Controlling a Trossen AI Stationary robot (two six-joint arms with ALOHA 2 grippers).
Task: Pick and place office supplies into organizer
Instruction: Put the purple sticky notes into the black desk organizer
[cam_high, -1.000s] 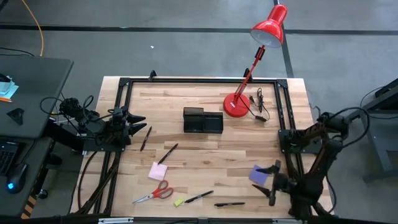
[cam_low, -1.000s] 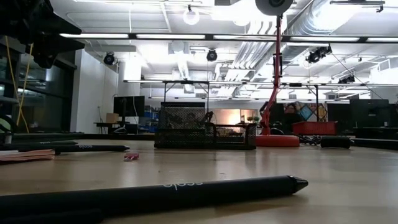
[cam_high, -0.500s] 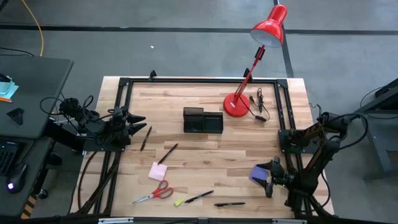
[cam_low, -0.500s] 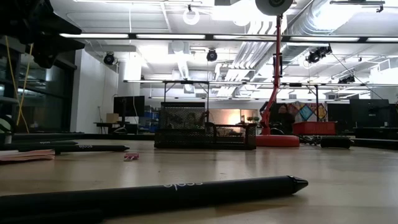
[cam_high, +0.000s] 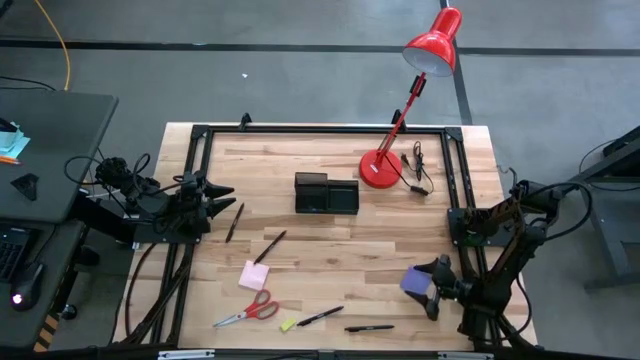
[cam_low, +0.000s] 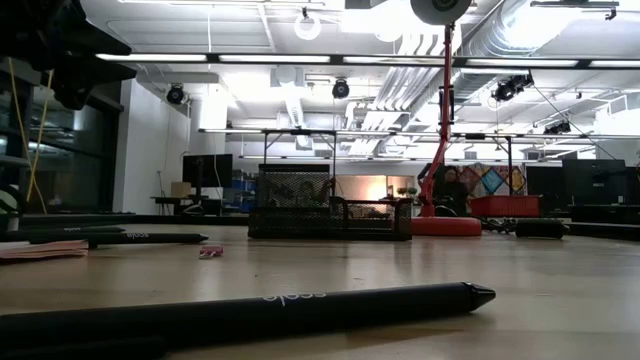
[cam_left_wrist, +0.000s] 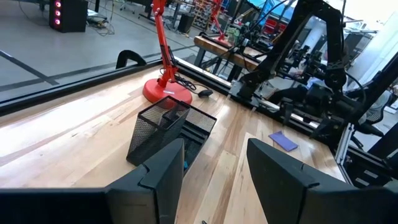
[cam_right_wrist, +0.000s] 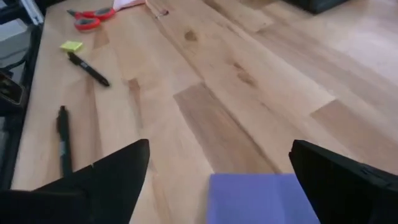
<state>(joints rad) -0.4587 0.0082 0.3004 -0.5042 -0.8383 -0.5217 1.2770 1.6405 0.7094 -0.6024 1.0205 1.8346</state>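
High view shows the wooden counter (cam_high: 330, 250) with the black organizer (cam_high: 326, 194) standing near its far middle, just beside the round base of the red desk lamp (cam_high: 380, 170). The right hand (cam_high: 434, 290) sits low at the counter's near right corner, its fingers spread wide on either side of the purple sticky-note pad (cam_high: 417, 281), which lies flat on the wood; right wrist view shows the pad (cam_right_wrist: 261, 198) between the two dark fingers, with a gap on the left side, so nothing is gripped. The left hand (cam_high: 222, 192) waits at the counter's left edge, pointing toward the organizer, its fingers partly apart and empty. Loose on the near half lie the pink sticky-note pad (cam_high: 254, 275), the red-handled scissors (cam_high: 250, 311), a small yellow piece (cam_high: 288, 324) and four black pens (cam_high: 320, 316), all well apart from the organizer. Low view has one pen (cam_low: 250, 310) lying across the foreground.
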